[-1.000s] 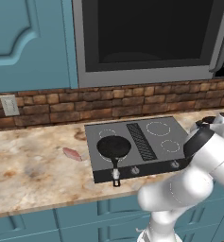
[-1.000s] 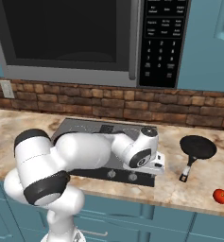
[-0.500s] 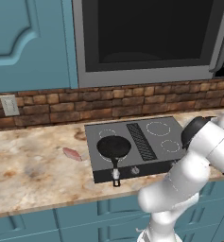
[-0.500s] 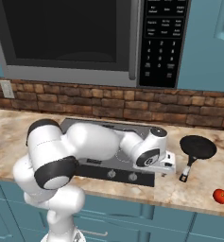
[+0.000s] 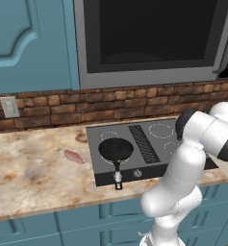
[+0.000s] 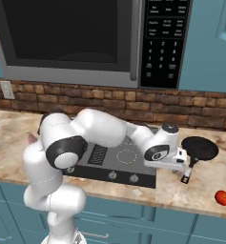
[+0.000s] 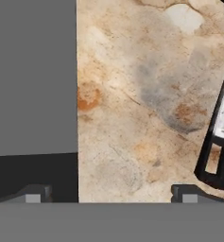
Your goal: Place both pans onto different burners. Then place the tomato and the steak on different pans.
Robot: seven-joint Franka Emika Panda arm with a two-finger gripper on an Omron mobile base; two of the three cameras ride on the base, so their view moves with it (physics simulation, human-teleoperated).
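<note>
Since a second ago the arm has swung further right, carrying the gripper off the cooktop edge to hang low over the speckled counter just beside the second pan's handle; its fingertips stand wide apart, holding nothing. That small round black pan sits on the counter right of the cooktop, its pale-tipped handle toward the front. Its twin, the first pan, rests on the front-left burner area. Flat and pinkish-red, the steak lies on the counter left of the cooktop, and the tomato sits near the counter's front right.
</note>
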